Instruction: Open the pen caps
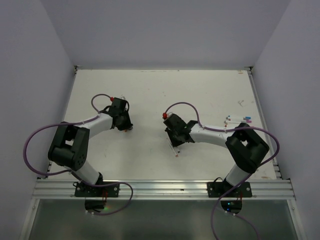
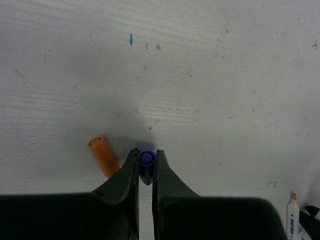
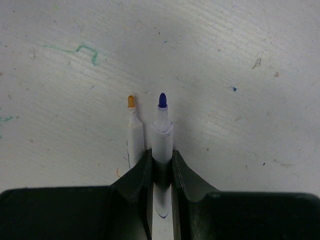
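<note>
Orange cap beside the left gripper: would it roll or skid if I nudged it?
Probably rolls: the orange cap is a smooth cylinder lying on its side on the flat table. Likely light and stiff: small, short plastic.

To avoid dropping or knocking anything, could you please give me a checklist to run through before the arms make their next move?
1. Grip on blue cap, left jaws: ok.
2. Grip on blue-tipped pen, right jaws: ok.
3. Gap between orange cap and left jaws: cannot tell, very close.
4. Gap between orange-tipped pen and right jaws: not ok, lies right alongside.
5. Caps on pens near right table edge: cannot tell, too small.
</note>
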You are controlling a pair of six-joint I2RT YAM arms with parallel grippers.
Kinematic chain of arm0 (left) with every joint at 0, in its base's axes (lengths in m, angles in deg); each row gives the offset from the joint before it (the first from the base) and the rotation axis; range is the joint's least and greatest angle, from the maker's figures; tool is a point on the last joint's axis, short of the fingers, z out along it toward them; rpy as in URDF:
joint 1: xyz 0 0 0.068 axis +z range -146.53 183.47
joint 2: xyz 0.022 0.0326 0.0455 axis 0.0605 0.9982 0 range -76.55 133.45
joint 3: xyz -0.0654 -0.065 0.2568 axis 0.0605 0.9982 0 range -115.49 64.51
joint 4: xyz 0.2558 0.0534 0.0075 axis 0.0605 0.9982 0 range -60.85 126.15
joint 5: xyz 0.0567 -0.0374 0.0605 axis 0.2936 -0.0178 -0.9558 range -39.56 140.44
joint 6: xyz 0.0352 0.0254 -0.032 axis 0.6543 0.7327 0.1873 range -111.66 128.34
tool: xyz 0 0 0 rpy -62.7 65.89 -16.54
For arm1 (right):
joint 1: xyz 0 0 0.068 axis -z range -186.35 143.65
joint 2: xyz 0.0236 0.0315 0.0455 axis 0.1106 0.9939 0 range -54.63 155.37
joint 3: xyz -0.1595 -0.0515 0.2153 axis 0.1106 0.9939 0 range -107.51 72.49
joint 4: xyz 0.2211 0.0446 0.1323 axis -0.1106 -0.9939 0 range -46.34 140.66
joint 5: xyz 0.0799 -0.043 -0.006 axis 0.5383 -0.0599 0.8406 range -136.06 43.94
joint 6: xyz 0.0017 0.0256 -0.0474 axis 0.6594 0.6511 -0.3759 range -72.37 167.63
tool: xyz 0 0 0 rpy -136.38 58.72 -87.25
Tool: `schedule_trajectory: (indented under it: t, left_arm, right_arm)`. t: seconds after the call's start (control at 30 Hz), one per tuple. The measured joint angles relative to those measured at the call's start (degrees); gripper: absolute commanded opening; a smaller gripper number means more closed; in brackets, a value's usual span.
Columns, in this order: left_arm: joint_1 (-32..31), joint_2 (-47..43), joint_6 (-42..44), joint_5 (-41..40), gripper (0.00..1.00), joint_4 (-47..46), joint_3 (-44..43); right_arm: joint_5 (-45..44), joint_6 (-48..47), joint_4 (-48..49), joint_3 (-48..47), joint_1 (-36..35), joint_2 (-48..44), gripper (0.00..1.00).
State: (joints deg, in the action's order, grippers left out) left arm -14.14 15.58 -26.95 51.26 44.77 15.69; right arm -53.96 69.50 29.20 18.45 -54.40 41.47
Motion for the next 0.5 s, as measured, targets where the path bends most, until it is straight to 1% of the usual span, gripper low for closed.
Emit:
schedule_trajectory:
  t: [0.07,0.23,0.27,0.3,0.33,0.37,0.4,0.5]
  left_arm:
    - [0.0,0.6,0.0,-0.6,0.04,0.0,0.0]
    - [0.0,0.9,-0.1,-1.3,0.09,-0.2,-0.2]
    - [0.0,0.9,-0.1,-1.4,0.14,-0.2,-0.2]
    - [0.0,0.9,-0.1,-1.5,0.16,-0.2,-0.2]
    - [0.0,0.9,-0.1,-1.7,0.21,-0.1,-0.2]
    - [0.0,0.9,-0.1,-1.9,0.22,-0.1,-0.2]
    - [0.0,0.9,-0.2,-2.2,0.27,-0.1,-0.2]
    - [0.0,0.9,-0.5,-2.6,0.34,-0.2,-0.1]
  right_arm:
    - [0.0,0.0,0.2,0.0,-0.2,0.1,0.0]
    - [0.0,0.0,1.1,0.0,-0.9,0.2,0.0]
    - [0.0,0.0,1.2,0.0,-1.0,0.2,0.0]
    - [0.0,0.0,1.2,0.0,-1.0,0.2,0.0]
    - [0.0,0.0,1.3,0.0,-1.1,0.3,0.0]
    - [0.0,0.1,1.4,0.0,-1.1,0.3,0.0]
    - [0.0,0.1,1.4,0.0,-1.1,0.3,0.0]
    - [0.1,0.3,1.7,0.1,-1.2,0.3,0.0]
